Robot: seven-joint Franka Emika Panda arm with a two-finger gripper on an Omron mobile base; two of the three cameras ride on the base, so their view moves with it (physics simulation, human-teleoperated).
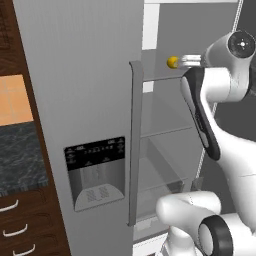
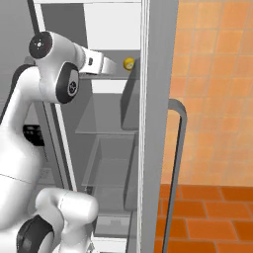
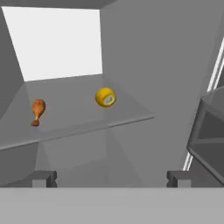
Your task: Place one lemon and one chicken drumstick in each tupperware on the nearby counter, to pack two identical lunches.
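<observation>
In the left base view, one lemon (image 1: 173,62) sits upper right of centre on a fridge shelf (image 1: 165,77), just left of the arm's wrist; it looks light, firm and prone to rolling, so a grip across its widest middle seems best. In the right base view the same single lemon (image 2: 128,63) shows near top centre, beside the door edge. In the hand view, the gripper (image 3: 111,178) stands wide apart and empty at the bottom, one lemon (image 3: 105,96) sits above centre, and one chicken drumstick (image 3: 37,110) lies at mid left, small, stiff, probably slick, best pinched at its thick end.
</observation>
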